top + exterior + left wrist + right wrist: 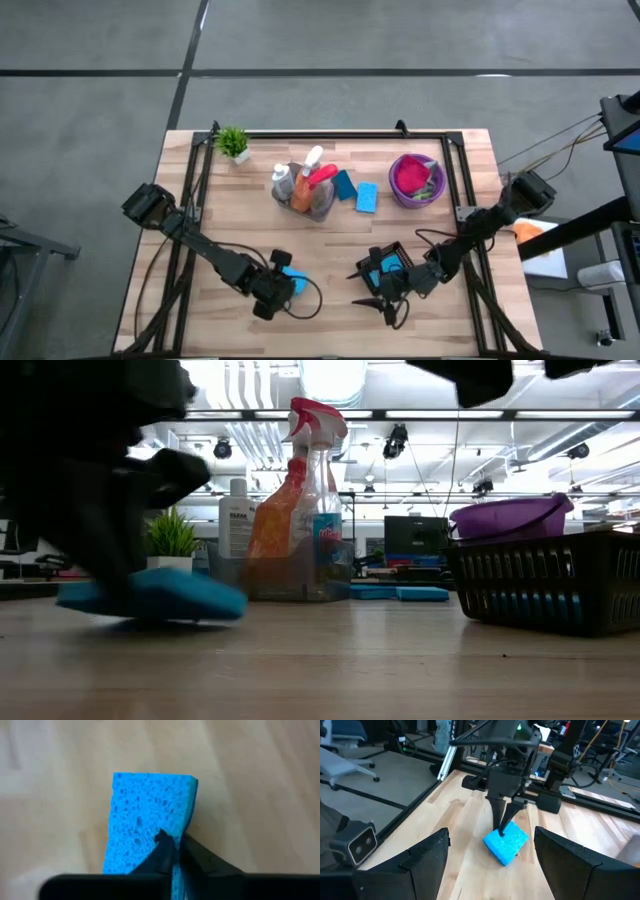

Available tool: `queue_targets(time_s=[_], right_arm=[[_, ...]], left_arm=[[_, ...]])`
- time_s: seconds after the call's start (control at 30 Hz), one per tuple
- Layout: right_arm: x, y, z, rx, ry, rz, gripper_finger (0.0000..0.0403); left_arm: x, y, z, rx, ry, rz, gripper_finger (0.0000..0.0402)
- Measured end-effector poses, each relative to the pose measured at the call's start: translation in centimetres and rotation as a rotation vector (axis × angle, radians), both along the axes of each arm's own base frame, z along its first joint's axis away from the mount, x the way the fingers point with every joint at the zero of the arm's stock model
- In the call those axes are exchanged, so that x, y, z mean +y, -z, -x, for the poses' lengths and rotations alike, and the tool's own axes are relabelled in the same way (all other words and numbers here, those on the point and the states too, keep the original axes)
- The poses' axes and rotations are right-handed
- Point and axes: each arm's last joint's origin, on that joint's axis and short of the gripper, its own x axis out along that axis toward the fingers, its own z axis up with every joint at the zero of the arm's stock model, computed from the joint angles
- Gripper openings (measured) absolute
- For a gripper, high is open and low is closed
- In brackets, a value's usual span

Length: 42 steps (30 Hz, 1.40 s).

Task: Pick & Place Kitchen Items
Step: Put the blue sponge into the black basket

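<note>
Sponge [294, 283], blue, lower-centre of high view, tilted just off worktop [330, 240]; left end effector [172, 851] pinched shut on its edge. Light, soft, compressible; edge grip suits. Right end effector [490, 857] wide, nearby, empty.

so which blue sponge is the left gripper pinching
The blue sponge at the front, under the left gripper; the others lie beside the bottles or in the black basket.
</note>
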Motion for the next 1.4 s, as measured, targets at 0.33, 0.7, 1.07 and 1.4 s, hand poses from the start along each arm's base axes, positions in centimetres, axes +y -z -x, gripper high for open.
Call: queue_targets(time_s=[0.33,0.7,1.07,1.4], right_arm=[[1.3,-4.0,3.8,-0.087,-0.030,0.004,0.0288],[1.7,-5.2,6.6,-0.099,0.026,0.053,0.0288],[2.3,-5.9,8.7,-0.159,0.123,0.093,0.0288],[2.3,-6.2,9.2,-0.170,0.147,0.089,0.0288]], left_arm=[[-0.4,-3.8,-3.0,-0.177,-0.047,-0.035,0.0002],[4.0,-9.2,-9.6,-0.477,-0.111,0.146,0.0000],[7.3,-7.0,-17.0,-0.463,-0.147,0.275,0.0000],[7.3,-4.6,-21.9,-0.317,-0.222,0.265,0.0000]])
